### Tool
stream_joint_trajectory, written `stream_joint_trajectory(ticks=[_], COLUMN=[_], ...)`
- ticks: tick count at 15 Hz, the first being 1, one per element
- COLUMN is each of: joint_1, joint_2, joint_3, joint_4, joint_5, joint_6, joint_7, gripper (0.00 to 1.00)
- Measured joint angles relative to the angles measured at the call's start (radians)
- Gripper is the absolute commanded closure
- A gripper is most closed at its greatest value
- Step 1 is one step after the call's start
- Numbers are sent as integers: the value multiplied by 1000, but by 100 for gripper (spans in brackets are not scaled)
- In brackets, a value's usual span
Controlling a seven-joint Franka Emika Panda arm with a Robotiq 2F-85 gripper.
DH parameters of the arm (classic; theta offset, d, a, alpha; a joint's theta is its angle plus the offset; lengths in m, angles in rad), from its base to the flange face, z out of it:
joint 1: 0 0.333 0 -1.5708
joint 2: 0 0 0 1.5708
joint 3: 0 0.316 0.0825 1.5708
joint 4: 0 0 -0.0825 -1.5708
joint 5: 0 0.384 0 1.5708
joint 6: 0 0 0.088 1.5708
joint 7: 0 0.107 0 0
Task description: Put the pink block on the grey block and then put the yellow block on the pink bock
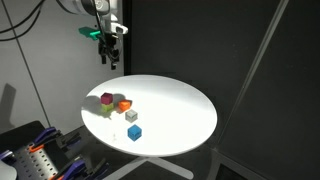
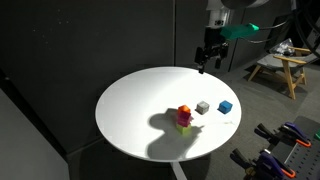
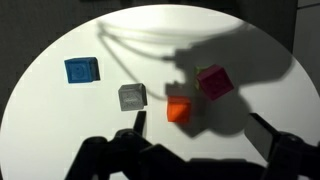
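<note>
Pink block (image 1: 107, 98) lies near the edge of a round white table (image 1: 185, 120), just beside an orange cube (image 1: 123, 104). Grey block (image 1: 131, 116) stands near, with a blue cube (image 1: 134, 132) farther out. Yellow block (image 2: 185, 128) shows against the pink one in both exterior views but is mostly hidden in the wrist view. Gripper (image 1: 113, 60) hangs high, fingers spread wide, empty.

Bright overhead light bleaches the round white table (image 2: 130, 110) amid darkness; a soft, blurred shadow (image 3: 215, 55) pools just ahead of the black gripper (image 3: 200, 130).
</note>
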Motion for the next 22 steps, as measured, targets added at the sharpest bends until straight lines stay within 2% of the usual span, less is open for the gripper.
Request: stream_joint_trajectory(ticks=[8,17,22], joint_1=[19,72,90], joint_2=[29,206,286], joint_3=[4,23,26], joint_4=[3,61,92], joint_5=[0,-48,-75], joint_6=[9,158,188], joint_7=[-9,-141,-201], gripper=[0,0,0])
